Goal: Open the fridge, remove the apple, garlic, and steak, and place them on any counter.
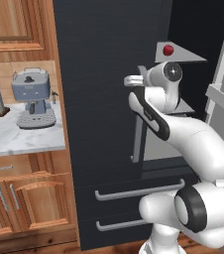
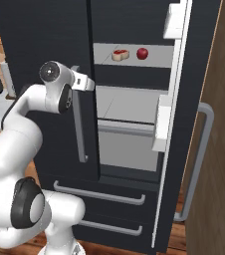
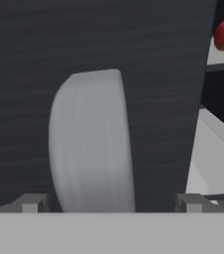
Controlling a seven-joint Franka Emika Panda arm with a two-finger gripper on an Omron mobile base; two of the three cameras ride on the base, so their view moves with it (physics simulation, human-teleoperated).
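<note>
Two of the three foods are plain to see from where I stand: the apple [image 2: 142,53] and the steak [image 2: 120,55] sit side by side on an upper shelf [image 2: 134,61] inside the fridge [image 2: 45,40], whose right door [image 2: 184,124] is swung wide while the left door is shut. The garlic I cannot pick out. The pincer [image 3: 109,206] faces the closed left door, right at its long grey handle [image 3: 91,144], which runs vertically and stands between the two spread finger tips [image 3: 30,203]; the jaws are fully apart and hold nothing, and whether they touch the bar I cannot tell. From the pincer, the apple lies off toward the open side and a little higher, past the inner edge of the closed door, as the hand view shows with the red fruit in its upper right corner. I judge the coming move hinges on that: either close on the upright bar, or swing across the door edge toward the shelf. The marble counter [image 1: 15,141] waits to the left of the fridge, carrying a coffee machine [image 1: 32,99].
</note>
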